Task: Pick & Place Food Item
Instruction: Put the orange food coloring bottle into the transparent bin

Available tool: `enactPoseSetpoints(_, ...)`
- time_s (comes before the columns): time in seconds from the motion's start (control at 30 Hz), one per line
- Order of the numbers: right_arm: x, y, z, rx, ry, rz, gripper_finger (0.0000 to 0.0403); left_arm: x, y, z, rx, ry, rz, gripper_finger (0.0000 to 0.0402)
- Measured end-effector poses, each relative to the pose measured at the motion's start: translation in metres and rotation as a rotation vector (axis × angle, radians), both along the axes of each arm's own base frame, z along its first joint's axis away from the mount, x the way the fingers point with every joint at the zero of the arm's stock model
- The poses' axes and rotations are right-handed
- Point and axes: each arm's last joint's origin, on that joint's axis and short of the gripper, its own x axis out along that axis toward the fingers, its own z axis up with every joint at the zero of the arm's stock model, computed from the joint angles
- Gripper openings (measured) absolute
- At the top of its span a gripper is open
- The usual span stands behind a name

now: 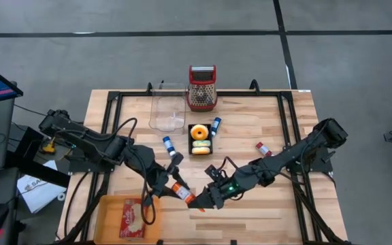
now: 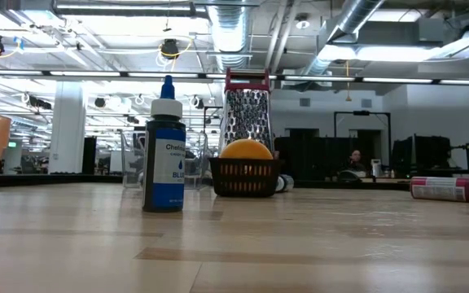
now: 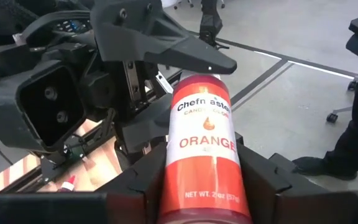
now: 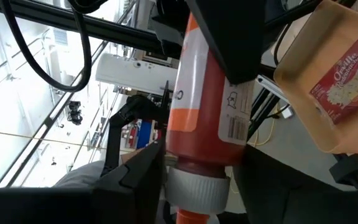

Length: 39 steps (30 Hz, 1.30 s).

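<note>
The orange plastic bottle of food colouring with a white cap (image 1: 181, 191) is held in the air above the front middle of the wooden table (image 1: 250, 129), between the two arms. The left gripper (image 1: 171, 185) is closed around the bottle's body; in the left wrist view the label (reading "ORANGE") (image 3: 207, 149) is seen wedged between its dark fingers (image 3: 263, 177). The right gripper (image 1: 199, 199) is set at the bottle's cap end (image 4: 194, 190), its fingers on either side; whether it is clamped or loosened cannot be told. A tan tray (image 1: 107, 207) with a red snack packet (image 1: 132, 218) is noted at the front left. A blue-labelled bottle (image 2: 164, 150) is seen standing mid-table, a small black basket holding doughnuts behind it.
</note>
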Motion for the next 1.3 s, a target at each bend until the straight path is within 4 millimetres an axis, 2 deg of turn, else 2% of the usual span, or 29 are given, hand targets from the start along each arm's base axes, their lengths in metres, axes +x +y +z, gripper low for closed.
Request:
enactPoseSetpoints(0.17, 0.000, -0.001, 0.001, -0.007, -0.009, -0.017, 0.0204, -0.002, 0.001, 0.000, 0.005, 0.011, 0.011, 0.0139)
enactPoseSetpoints(0.37, 0.001, -0.002, 0.002, -0.022, -0.032, -0.061, 0.0212, -0.009, 0.010, 0.003, 0.016, 0.046, 0.046, 0.0138)
enactPoseSetpoints(0.63, 0.005, -0.011, -0.001, -0.060, -0.009, -0.116, 0.0212, -0.036, 0.035, 0.012, 0.058, 0.119, 0.142, 0.0139)
enactPoseSetpoints(0.87, 0.006, -0.015, -0.001, -0.070, -0.007, -0.109, 0.0213, -0.064, 0.047, 0.016, 0.094, 0.202, 0.205, 0.0140)
enactPoseSetpoints(1.0, 0.004, -0.012, -0.005, -0.074, 0.050, -0.099, 0.0213, -0.075, 0.059, 0.016, 0.140, 0.240, 0.328, 0.0140)
enactPoseSetpoints(1.13, -0.002, -0.004, -0.014, -0.078, 0.147, -0.095, 0.0213, -0.084, 0.077, 0.015, 0.153, 0.289, 0.530, 0.0140)
enactPoseSetpoints(1.3, -0.014, 0.009, -0.028, -0.083, 0.294, -0.141, 0.0213, -0.098, 0.107, 0.005, 0.015, 0.301, 0.803, 0.0140)
